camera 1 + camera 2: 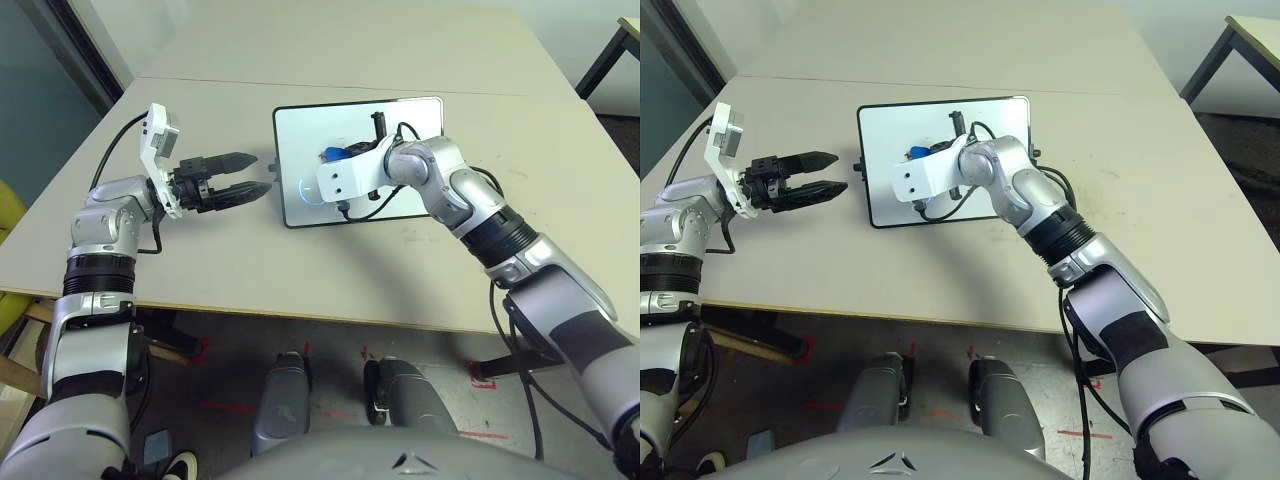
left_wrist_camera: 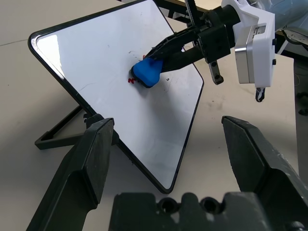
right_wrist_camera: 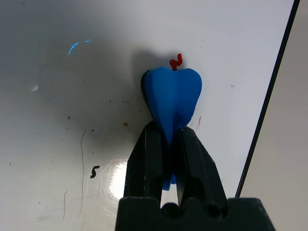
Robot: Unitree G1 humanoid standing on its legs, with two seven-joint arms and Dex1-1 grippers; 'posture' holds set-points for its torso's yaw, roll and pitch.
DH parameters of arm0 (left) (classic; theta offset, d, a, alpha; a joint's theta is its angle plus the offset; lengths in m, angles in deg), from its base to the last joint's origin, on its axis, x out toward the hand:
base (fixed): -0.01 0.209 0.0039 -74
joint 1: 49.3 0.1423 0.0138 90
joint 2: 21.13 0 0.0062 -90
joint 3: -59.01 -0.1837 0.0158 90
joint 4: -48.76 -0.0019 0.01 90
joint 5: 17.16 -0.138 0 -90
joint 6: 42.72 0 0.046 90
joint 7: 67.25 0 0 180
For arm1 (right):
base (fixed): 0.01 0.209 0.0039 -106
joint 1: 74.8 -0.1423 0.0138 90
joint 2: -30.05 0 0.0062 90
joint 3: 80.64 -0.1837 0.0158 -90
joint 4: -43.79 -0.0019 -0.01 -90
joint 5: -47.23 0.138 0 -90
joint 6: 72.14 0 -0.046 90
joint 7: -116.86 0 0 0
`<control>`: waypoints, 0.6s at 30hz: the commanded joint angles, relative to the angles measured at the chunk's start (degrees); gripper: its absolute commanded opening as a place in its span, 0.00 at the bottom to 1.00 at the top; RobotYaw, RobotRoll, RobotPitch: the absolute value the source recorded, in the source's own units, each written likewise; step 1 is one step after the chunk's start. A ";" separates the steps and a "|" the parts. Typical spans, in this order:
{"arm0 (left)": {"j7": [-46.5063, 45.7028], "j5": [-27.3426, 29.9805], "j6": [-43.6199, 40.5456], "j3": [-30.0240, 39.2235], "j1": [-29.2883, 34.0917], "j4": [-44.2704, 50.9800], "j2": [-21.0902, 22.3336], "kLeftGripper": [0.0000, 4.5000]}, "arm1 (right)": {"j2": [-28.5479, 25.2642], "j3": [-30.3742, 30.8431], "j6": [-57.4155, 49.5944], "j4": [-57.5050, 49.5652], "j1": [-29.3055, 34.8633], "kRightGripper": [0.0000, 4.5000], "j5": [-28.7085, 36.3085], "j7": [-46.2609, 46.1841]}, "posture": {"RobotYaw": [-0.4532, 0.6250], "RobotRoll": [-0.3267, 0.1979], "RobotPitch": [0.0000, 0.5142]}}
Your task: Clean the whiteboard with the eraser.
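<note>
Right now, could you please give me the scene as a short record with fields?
board: whiteboard on the table, propped on a stand leg
eraser: blue, against the board's face
right gripper: shut on the eraser, over the board
left gripper: open and holding nothing, beside the board
marks left: red squiggle at the eraser's edge; small black squiggle
status: wiping not finished
</note>
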 commanded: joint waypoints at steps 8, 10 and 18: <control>0.32 -0.09 0.33 -0.08 -0.73 0.07 0.06 1.00 | -6.12 0.36 1.06 3.75 0.33 0.04 -2.40 -2.08 | 0.62 0.62 0.19; 0.38 -0.15 0.47 -0.17 -0.98 -0.20 -0.08 1.00 | -7.50 0.21 1.39 4.13 0.46 0.04 -2.51 -2.43 | 0.62 0.62 0.19; 0.55 -0.33 0.87 -0.32 -1.44 -0.82 -0.18 1.00 | -10.88 -0.10 3.36 4.45 0.62 0.04 -2.57 -2.87 | 0.61 0.62 0.18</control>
